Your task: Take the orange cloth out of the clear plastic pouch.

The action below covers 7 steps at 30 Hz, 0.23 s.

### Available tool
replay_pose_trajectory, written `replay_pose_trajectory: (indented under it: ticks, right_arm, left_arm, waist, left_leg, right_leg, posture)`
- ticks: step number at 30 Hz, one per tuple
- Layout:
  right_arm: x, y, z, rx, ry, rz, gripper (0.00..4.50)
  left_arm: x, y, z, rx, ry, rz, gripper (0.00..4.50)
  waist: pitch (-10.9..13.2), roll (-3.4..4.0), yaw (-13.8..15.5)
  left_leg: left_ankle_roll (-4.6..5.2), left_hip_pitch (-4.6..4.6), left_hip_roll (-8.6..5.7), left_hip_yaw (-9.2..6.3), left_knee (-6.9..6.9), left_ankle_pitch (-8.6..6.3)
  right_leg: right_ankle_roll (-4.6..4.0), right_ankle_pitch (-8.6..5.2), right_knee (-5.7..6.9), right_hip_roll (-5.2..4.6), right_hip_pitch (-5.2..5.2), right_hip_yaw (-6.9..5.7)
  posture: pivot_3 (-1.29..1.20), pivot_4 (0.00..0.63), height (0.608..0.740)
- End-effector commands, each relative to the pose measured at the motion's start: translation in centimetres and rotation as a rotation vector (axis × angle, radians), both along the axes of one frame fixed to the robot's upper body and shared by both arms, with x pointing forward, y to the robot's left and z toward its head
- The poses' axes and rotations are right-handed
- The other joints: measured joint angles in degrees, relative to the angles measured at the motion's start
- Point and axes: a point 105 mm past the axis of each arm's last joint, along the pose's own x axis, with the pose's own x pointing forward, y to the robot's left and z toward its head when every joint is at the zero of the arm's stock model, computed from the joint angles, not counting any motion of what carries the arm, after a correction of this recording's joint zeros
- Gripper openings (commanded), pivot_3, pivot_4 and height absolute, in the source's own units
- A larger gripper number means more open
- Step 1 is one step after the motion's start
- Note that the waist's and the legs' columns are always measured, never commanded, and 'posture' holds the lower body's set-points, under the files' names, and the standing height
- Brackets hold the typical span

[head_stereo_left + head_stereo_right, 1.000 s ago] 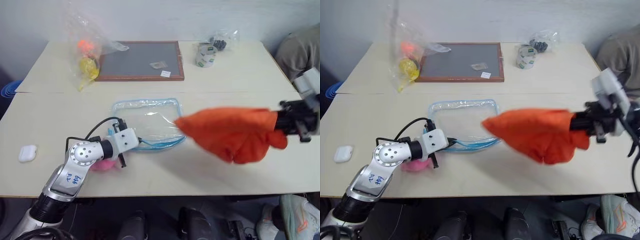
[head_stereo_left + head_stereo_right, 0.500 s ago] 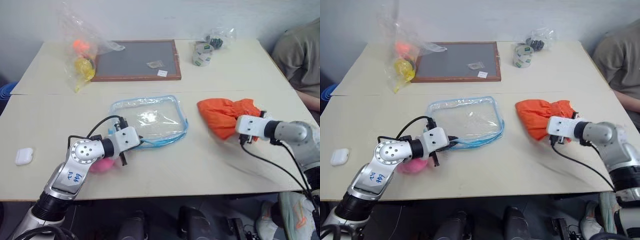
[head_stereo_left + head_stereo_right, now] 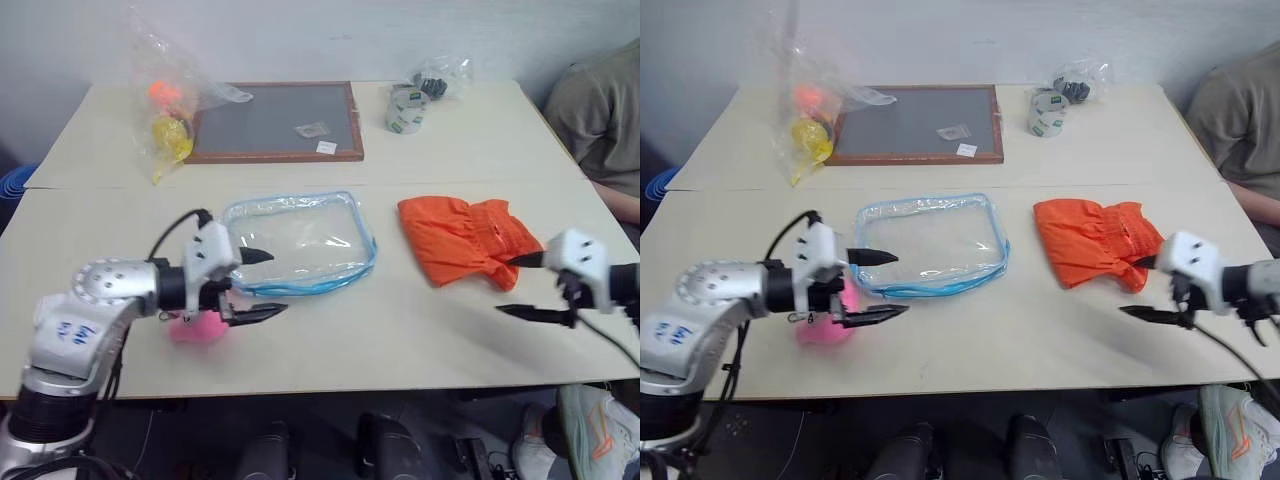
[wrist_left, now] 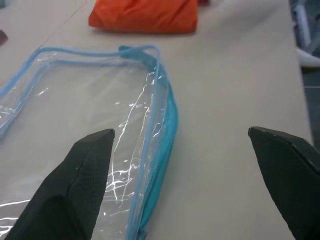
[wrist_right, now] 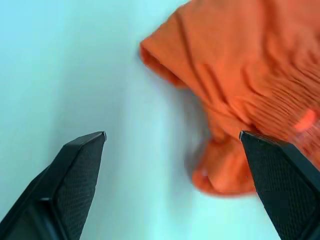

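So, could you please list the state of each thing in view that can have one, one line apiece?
orange cloth: out of the pouch, lying crumpled on the table, ungripped.
clear plastic pouch: empty, flat on the table, ungripped.
left gripper: open, empty, beside the pouch's near edge.
right gripper: open, empty, just off the cloth.
pink plush toy: lying on the table under the left arm.
crinkled clear bag: upright, holding orange and yellow items.
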Motion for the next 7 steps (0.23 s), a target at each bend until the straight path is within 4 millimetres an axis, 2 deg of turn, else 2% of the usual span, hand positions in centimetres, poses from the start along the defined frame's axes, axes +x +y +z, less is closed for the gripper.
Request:
replay_pose_trajectory:
  ticks: [1,3,7]
  right_arm:
    - [-1.1,-3.7,3.4,0.101,-0.001,-0.134,4.50]
    - [-1.7,-4.7,4.0,0.140,0.020,-0.166,4.50]
    - [-2.1,-5.3,3.8,0.144,0.031,-0.177,4.50]
  left_arm:
    - [-0.1,2.1,4.1,-0.050,-0.022,-0.007,4.47]
    - [0.0,2.8,5.5,-0.065,-0.021,-0.008,4.47]
    - [0.1,3.0,6.0,-0.051,-0.030,-0.026,4.47]
  waist:
    - [0.00,0.01,0.02]
    - [0.00,0.01,-0.19]
    - [0.00,0.01,-0.49]
  left_leg:
    - [0.01,0.01,-0.02,0.01,-0.01,0.00]
    - [0.03,0.02,-0.03,0.05,-0.03,-0.02]
    - [0.02,0.03,-0.03,0.09,-0.06,-0.04]
  right_leg:
    - [0.00,0.00,-0.02,-0.01,0.01,0.01]
    - [0.00,0.00,-0.03,0.00,0.00,0.02]
    - [0.00,0.00,-0.06,0.03,-0.01,0.04]
  posture:
    - [0.00,0.150,0.740]
    - [0.00,0.150,0.740]
    - [0.00,0.150,0.740]
